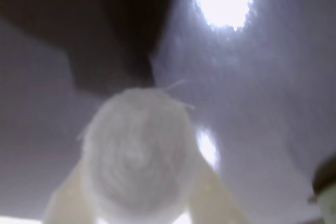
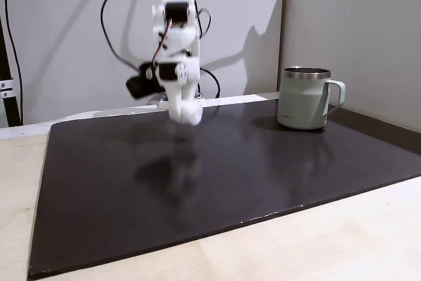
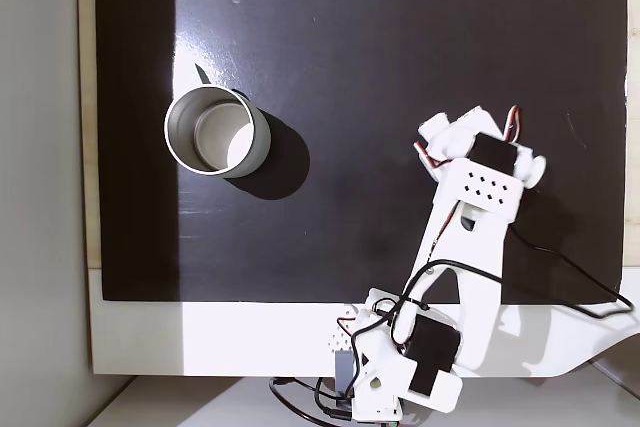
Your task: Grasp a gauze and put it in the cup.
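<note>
The small white roll of soft gauze [image 1: 137,156] sits end-on between the two pale plastic fingers [image 1: 216,195] of the white two-finger claw [image 1: 142,203] in the wrist view, its spiral of wound fabric facing the camera and a few loose threads sticking out at the top. The fingers press on either side of it, so the claw is closed on the roll. Beneath it lies only the glossy black mat, which suggests the roll is lifted clear — likely so it can travel over the steel rim of the mug rather than knock against it.

In a fixed view from the front, the claw [image 2: 186,113] hangs just above the black mat [image 2: 263,169], near its far edge and left of centre; the blur there hides the roll itself. The white arm [image 2: 176,44] stands nearly upright over it, folded sharply at the elbow with the wrist pointing down.

The pale sage-green mug with a steel rim and squared handle [image 2: 304,99] stands upright near the mat's far right corner in that view, well apart from the claw. From above, the mug [image 3: 216,131] is open and looks empty — the carry across is not yet done.
</note>
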`<action>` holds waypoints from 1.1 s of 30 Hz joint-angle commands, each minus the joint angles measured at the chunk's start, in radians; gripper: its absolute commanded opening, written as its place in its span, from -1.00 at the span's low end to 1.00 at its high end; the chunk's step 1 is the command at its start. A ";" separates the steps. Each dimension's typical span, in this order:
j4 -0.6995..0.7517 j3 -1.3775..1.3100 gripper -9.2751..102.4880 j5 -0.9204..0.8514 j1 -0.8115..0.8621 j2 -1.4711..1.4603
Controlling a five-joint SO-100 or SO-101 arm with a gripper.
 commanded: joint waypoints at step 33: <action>0.492 -1.002 -0.83 -0.110 -0.469 -0.058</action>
